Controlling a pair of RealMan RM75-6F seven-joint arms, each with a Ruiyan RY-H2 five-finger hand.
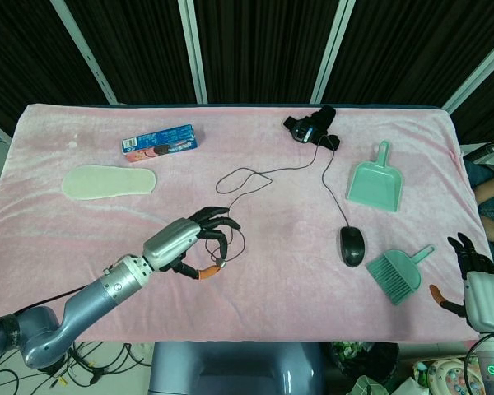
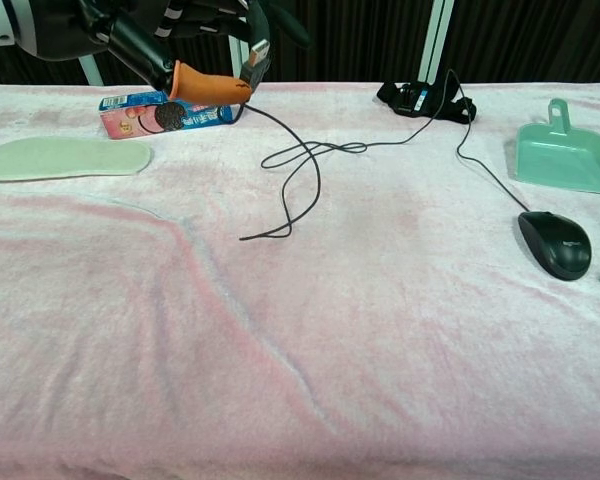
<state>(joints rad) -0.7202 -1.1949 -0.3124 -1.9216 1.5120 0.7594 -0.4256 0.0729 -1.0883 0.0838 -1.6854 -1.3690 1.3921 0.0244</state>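
The left hand (image 2: 195,40) pinches what looks like the cable's USB plug (image 2: 256,58) at upper left; lifting slowly should avoid snagging the loops.

The left arm reached in from the lower left of the head view, its grey forearm angled up toward the frame's middle. The left hand (image 1: 189,244) was raised, fingers curled, thumb and a finger pinched together. The right hand (image 1: 471,280) sat at the lower right edge, fingers apart, holding nothing.
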